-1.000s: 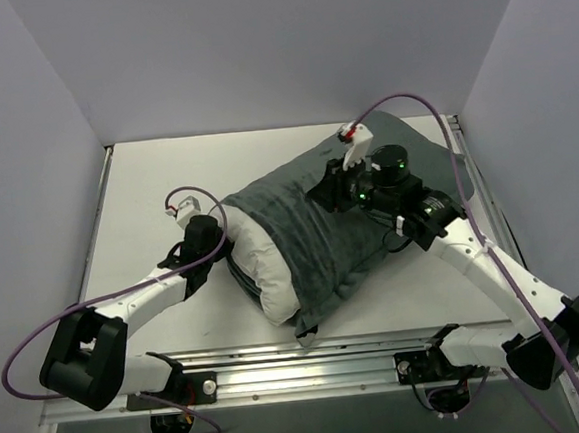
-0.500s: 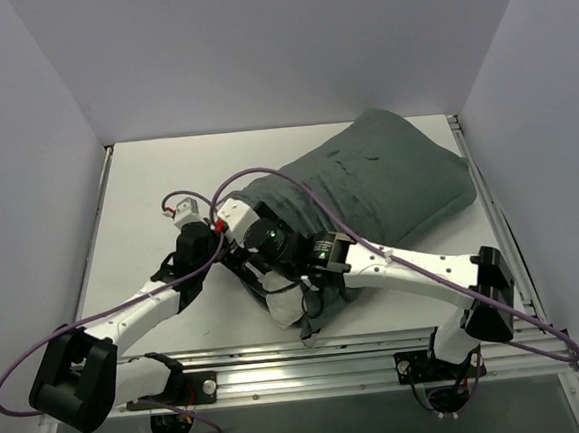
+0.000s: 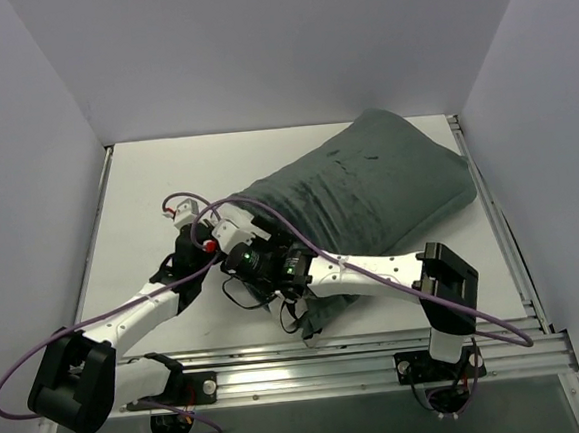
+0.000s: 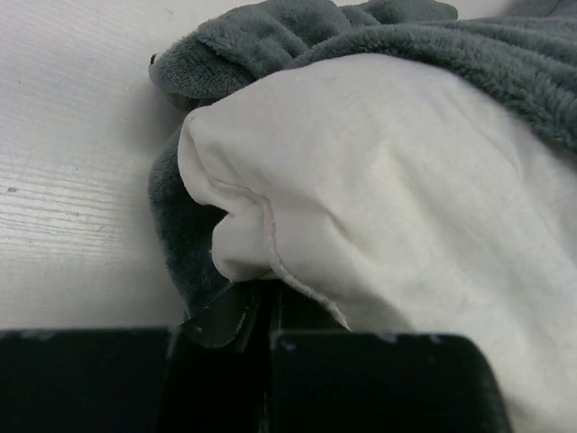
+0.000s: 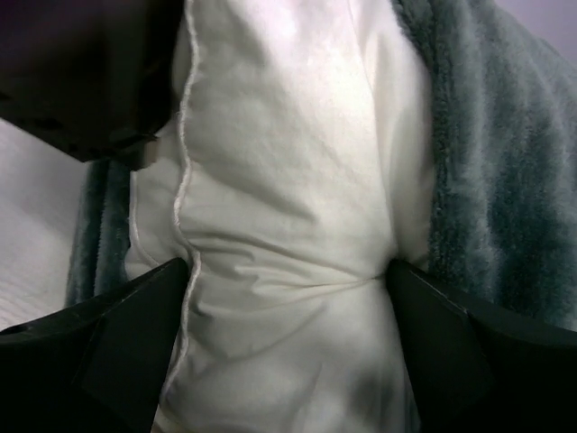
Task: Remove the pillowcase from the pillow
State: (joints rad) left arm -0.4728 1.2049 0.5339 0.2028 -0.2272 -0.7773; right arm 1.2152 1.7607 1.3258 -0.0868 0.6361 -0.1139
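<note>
Under the bared end of the plump white pillow (image 4: 406, 180), the left gripper (image 4: 269, 305) is pressed together; the right gripper (image 5: 284, 271) has swung in, spread astride it, seemingly ready to pull. Beyond, the grey-green velvety pillowcase (image 3: 367, 185) covers the rest.

From above, we lose most of the pillow (image 4: 388, 180) under the pillowcase (image 3: 387, 179) and the right arm (image 3: 373, 263); both wrist views crop it.
</note>
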